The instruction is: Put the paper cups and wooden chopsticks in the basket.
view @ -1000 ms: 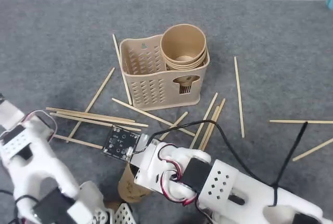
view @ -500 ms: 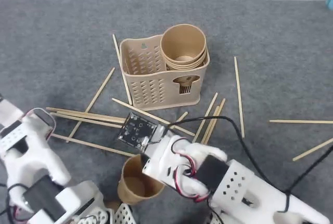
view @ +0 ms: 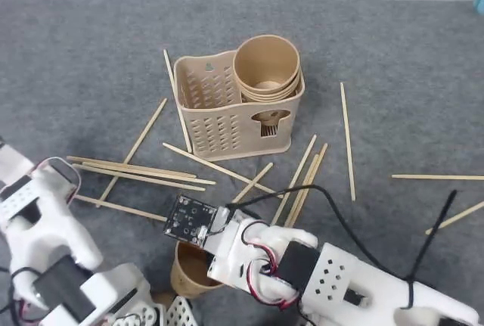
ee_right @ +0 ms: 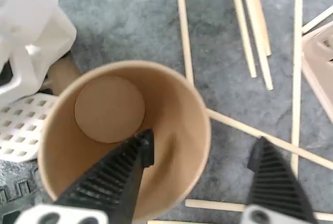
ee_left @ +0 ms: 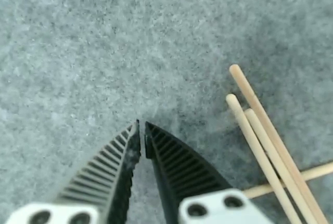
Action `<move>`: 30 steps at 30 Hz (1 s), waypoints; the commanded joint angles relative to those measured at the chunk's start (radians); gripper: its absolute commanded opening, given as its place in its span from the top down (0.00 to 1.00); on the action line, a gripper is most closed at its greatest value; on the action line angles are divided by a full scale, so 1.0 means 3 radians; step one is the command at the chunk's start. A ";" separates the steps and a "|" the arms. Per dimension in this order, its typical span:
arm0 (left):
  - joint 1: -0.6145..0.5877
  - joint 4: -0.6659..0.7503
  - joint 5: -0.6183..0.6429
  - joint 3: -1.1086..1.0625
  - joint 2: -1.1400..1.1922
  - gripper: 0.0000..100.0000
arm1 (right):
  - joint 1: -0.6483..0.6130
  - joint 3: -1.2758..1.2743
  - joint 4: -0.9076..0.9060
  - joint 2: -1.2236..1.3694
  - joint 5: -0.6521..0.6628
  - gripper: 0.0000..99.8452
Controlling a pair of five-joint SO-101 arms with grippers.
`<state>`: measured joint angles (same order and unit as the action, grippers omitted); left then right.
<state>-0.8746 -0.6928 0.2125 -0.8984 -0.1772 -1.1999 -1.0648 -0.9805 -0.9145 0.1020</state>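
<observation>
A tan paper cup (ee_right: 112,130) stands upright on the grey carpet near the front edge, also seen as the cup (view: 189,271) under my right arm. My right gripper (ee_right: 204,143) is open and straddles the cup's wall, with one finger inside and the other outside. The beige basket (view: 219,118) at the table's middle holds stacked paper cups (view: 266,65) in one compartment. Wooden chopsticks (view: 136,171) lie scattered around the basket. My left gripper (ee_left: 141,126) is shut and empty just above the carpet, beside the ends of three chopsticks (ee_left: 260,141).
More chopsticks (view: 346,141) lie to the right of the basket, and others (view: 435,177) near the right edge. My left arm (view: 38,228) sits at the front left corner. One chopstick (view: 178,99) leans against the basket's left side.
My right arm swung toward the basket, baring the cup, then came back over it. The left arm shifted slightly. The cup stayed where it was.
</observation>
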 commanded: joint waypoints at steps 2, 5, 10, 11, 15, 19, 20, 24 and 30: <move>-0.0005 0.0061 0.0036 0.0141 -0.0015 0.99 | -0.0038 0.0036 0.0100 -0.0090 0.0015 0.98; -0.0005 0.0061 0.0036 0.0141 -0.0015 0.99 | -0.0023 0.0046 0.0059 -0.0090 0.0205 0.97; -0.0005 0.0061 0.0031 0.0136 -0.0015 0.99 | 0.0028 0.0097 -0.0049 -0.0125 0.0230 0.99; -0.0005 0.0061 0.0031 0.0136 -0.0015 0.99 | 0.0084 0.0153 -0.0100 -0.0125 0.0225 0.99; -0.0005 0.0061 0.0031 0.0136 -0.0015 0.99 | 0.0499 0.0588 -0.0473 -0.0125 0.0225 0.99; -0.0005 0.0061 0.0031 0.0136 -0.0015 0.99 | 0.0867 0.1141 -0.0923 -0.0125 0.0225 0.99; -0.0005 0.0061 0.0031 0.0136 -0.0015 0.99 | 0.0939 0.1268 -0.1010 -0.0125 0.0225 0.99; -0.0005 0.0061 0.0031 0.0136 -0.0015 0.99 | 0.1215 0.1749 -0.1297 -0.0090 0.0230 0.99; -0.0010 0.0061 0.0031 0.0130 -0.0015 0.99 | 0.1772 0.2424 -0.1424 -0.0090 0.0010 0.99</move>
<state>-0.8746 -0.6928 0.2140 -0.8984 -0.1772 -0.7580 -0.4833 -1.3963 -0.9160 0.1542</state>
